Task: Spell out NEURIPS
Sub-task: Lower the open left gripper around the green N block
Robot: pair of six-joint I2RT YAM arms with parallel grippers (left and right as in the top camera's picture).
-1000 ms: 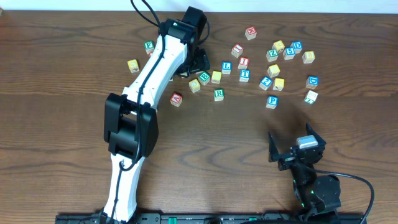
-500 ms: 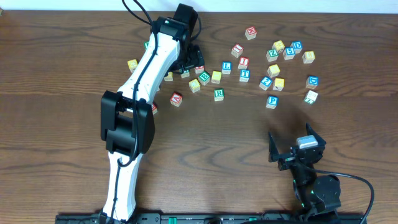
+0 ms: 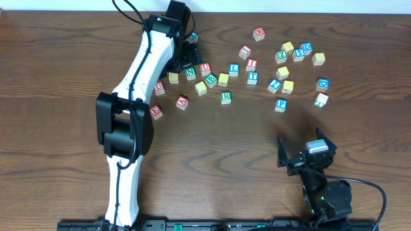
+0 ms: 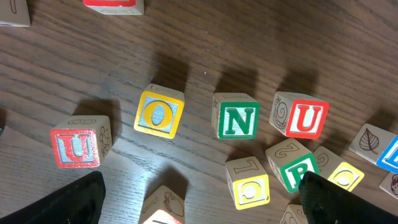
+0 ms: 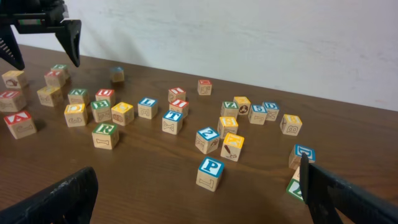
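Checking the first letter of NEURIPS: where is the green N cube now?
Overhead view: the green N cube sits toward the far left-centre of the table, in a row between a yellow O cube on its left and a red U cube on its right.

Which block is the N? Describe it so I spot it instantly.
Find the left arm's hand at the far edge of the table. Beside it three blocks form a row; the N block is the middle one, green-lettered, between a yellow O and a red U.

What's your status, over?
Left pincer open, by N block. Right pincer open, parked. Nothing spelled yet. O and U flank N closely.
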